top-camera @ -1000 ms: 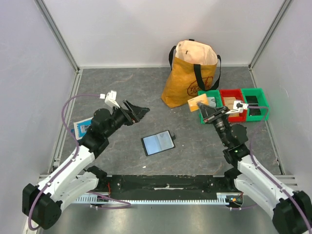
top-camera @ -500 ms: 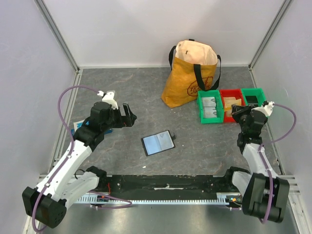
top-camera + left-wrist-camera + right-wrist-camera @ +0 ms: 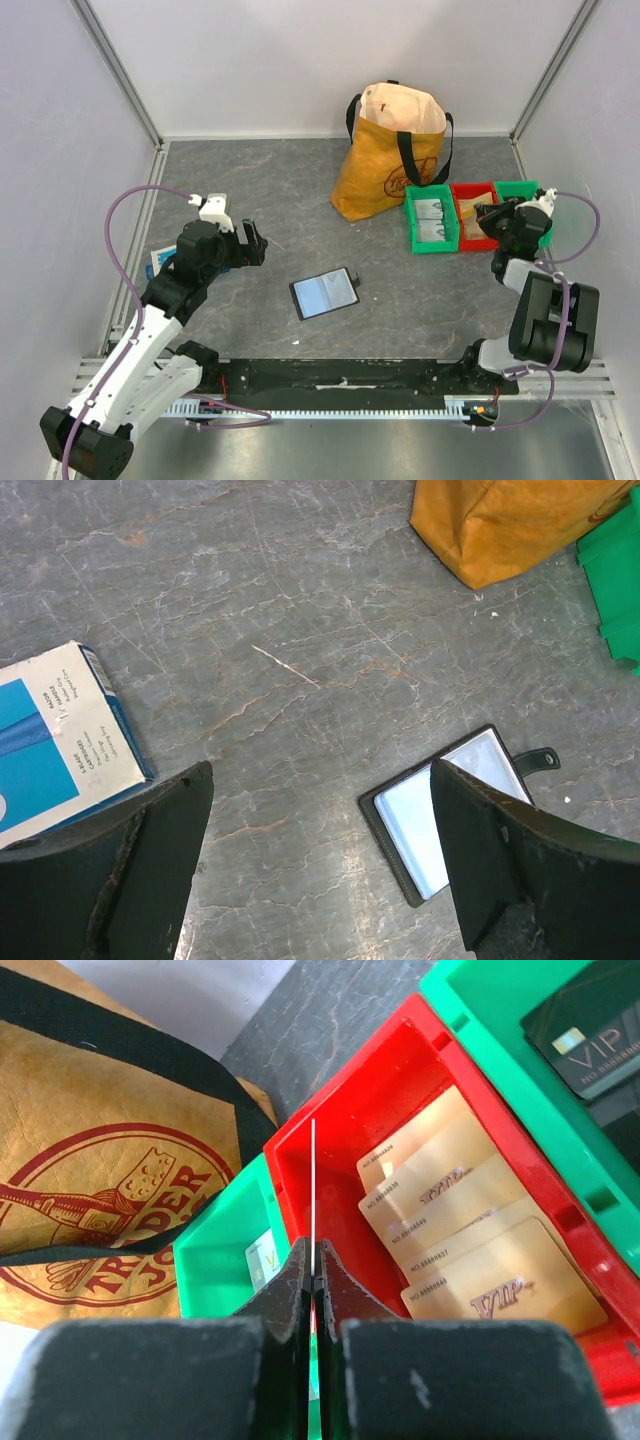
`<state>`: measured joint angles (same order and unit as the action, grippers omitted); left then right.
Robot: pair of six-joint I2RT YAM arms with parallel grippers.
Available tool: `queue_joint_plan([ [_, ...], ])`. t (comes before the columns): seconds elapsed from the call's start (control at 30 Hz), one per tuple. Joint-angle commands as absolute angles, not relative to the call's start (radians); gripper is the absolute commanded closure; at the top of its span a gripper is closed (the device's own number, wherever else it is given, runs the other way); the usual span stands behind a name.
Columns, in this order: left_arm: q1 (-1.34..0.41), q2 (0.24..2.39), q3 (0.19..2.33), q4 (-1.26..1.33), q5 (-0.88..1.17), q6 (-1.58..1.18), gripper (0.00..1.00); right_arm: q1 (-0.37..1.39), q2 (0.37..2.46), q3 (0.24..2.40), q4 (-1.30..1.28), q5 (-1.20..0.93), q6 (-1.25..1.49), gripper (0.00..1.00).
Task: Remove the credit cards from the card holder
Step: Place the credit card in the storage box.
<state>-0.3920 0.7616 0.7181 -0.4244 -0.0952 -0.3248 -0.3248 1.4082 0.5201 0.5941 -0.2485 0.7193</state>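
The black card holder (image 3: pixel 325 292) lies open on the table, a pale blue-grey credit card (image 3: pixel 445 805) showing in it. My left gripper (image 3: pixel 251 243) hovers to its left, open wide with nothing between its fingers (image 3: pixel 165 840). In the left wrist view the holder (image 3: pixel 392 830) sits partly behind the right finger. My right gripper (image 3: pixel 313 1250) is shut on a thin credit card (image 3: pixel 313 1175) seen edge-on. It hangs over the red bin (image 3: pixel 330 1150), which holds several gold cards (image 3: pixel 470 1210). In the top view that gripper (image 3: pixel 486 216) is at the red bin (image 3: pixel 470 236).
A blue-and-white flat box (image 3: pixel 55 745) lies at the left edge (image 3: pixel 160 262). A yellow-brown tote bag (image 3: pixel 390 150) stands behind the bins. One green bin (image 3: pixel 432 244) holds pale cards. Another green bin (image 3: pixel 490 1020) holds a black card (image 3: pixel 590 1030).
My right arm swung from in front of the left green bin to the red bin, card still gripped. The left gripper drew back to the left and opened wider. The card holder stayed put.
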Motion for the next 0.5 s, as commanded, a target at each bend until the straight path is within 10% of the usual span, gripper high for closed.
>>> queue_joint_plan([
  [0.0,-0.388,0.747,0.716,-0.391,-0.081,-0.276,0.06,-0.327,1.476,0.586,0.651,-0.351,0.657,0.98],
  [0.47,-0.388,0.761,0.712,-0.385,-0.054,-0.275,0.06,-0.368,1.516,0.626,0.629,-0.373,0.592,0.97],
])
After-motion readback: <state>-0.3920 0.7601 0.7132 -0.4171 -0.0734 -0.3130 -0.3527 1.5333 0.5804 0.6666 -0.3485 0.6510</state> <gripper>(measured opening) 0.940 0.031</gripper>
